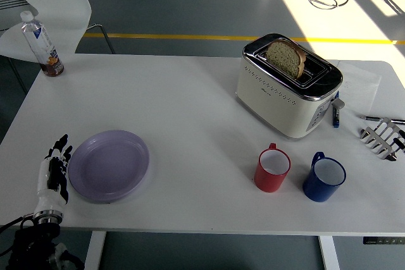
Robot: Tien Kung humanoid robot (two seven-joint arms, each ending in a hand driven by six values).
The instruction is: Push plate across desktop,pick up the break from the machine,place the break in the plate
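A lavender plate (109, 165) lies on the white table (190, 105) at the front left. My left hand (54, 170) is just left of the plate's rim, fingers straight and together, holding nothing. A cream and chrome toaster (288, 85) stands at the back right with a slice of bread (286, 57) sticking up from its slot. My right hand is out of view.
A red mug (273, 169) and a blue mug (324, 178) stand in front of the toaster. A metal toast rack (382, 140) and pens (381, 119) lie at the right edge. A water bottle (42, 45) stands at the back left corner.
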